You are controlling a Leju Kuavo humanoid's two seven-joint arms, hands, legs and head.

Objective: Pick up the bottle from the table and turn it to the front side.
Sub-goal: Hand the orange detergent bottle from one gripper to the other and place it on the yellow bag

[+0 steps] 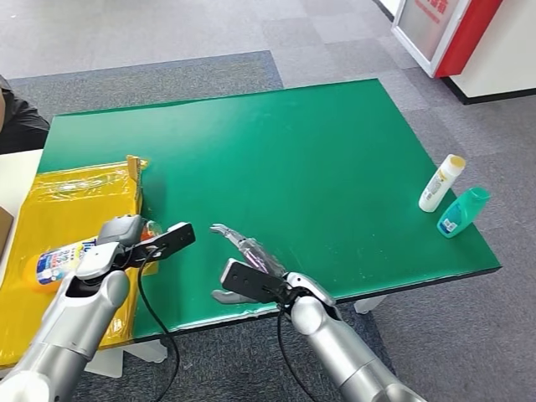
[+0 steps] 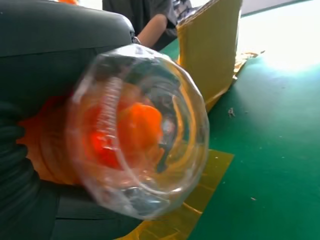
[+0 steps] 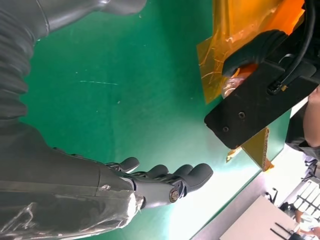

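The green table (image 1: 316, 151) carries a yellow sheet (image 1: 63, 209) at its left. Over it the left hand (image 1: 117, 239) grips the bottle (image 1: 60, 260), lying sideways and off the surface — turning could loosen that slick, orange body. The right hand (image 1: 246, 251) hovers near, fingers spread, holding nothing.

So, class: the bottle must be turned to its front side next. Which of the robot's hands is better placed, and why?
The left hand: it already grips the bottle over the yellow sheet. The right hand hovers open above the green table, holding nothing.
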